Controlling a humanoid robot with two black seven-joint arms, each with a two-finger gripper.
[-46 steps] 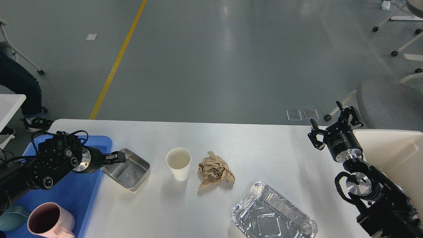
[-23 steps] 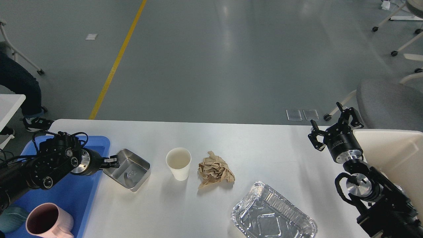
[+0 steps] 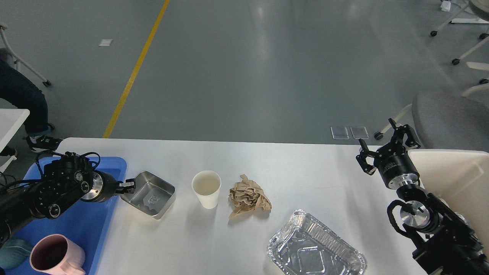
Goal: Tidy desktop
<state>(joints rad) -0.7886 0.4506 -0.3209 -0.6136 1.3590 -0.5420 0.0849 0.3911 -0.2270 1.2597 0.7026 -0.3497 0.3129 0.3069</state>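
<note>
Pincer-wise, I read the left pincer [image 3: 129,186] as closed on the far-left rim of the steel tin [image 3: 151,194], though its tips are small and dark, so the pinch itself is hard to make out. Nearest me, a pink mug [image 3: 57,256] is cut off by the lower edge, standing in the blue tray [image 3: 91,225], and a teal thing beside it is mostly out of view. A foil tray [image 3: 315,248] also runs off the bottom. On the white bench [image 3: 298,179], which spans the lower half of my view, a paper cup [image 3: 206,188] stands upright just beside a crumpled brown paper [image 3: 248,196]. My right pincer [image 3: 385,145] hangs spread wide, holding nothing, near the beige bin [image 3: 458,175]. Beyond lies grey floor with a yellow line [image 3: 133,72] and a grey chair [image 3: 450,118].
</note>
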